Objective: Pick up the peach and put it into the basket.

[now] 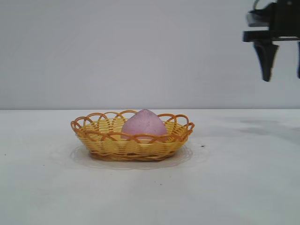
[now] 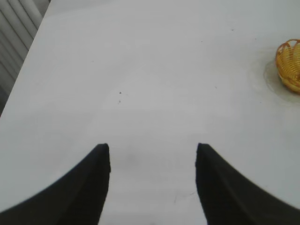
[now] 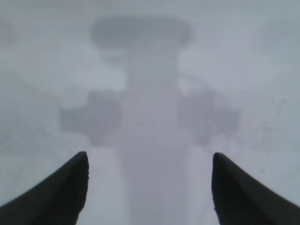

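The pale pink peach lies inside the yellow-orange wicker basket at the middle of the white table. My right gripper hangs high at the upper right, well above and to the right of the basket, open and empty. In the right wrist view its gripper frames only bare table and its own shadow. My left gripper is open over bare table with nothing between its fingers; the basket shows at that view's edge. The left arm is out of the exterior view.
The white table stretches wide around the basket. A small dark speck lies just right of the basket. A ribbed grey surface runs past the table's edge in the left wrist view.
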